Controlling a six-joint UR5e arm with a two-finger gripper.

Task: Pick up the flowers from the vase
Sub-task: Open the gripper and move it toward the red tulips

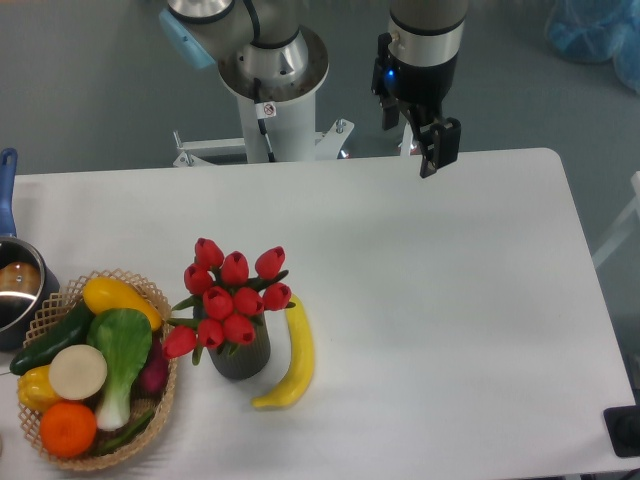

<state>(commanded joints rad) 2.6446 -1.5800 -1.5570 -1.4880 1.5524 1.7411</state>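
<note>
Over the table's far edge my gripper (425, 150) hangs, holding nothing; jaw gap unclear. Flowers (228, 293) stand in the vase (240, 358), front-left, well apart from me. Approach not begun; next I must travel over and descend onto the stems.

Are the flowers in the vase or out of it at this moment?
In. The flowers stand with their stems down inside the upright vase; the end effector hangs far off at the table's back edge.

The flowers (229, 295) are standing in the vase (241, 358), sitting between the basket (160, 300) and the banana (292, 355).
</note>
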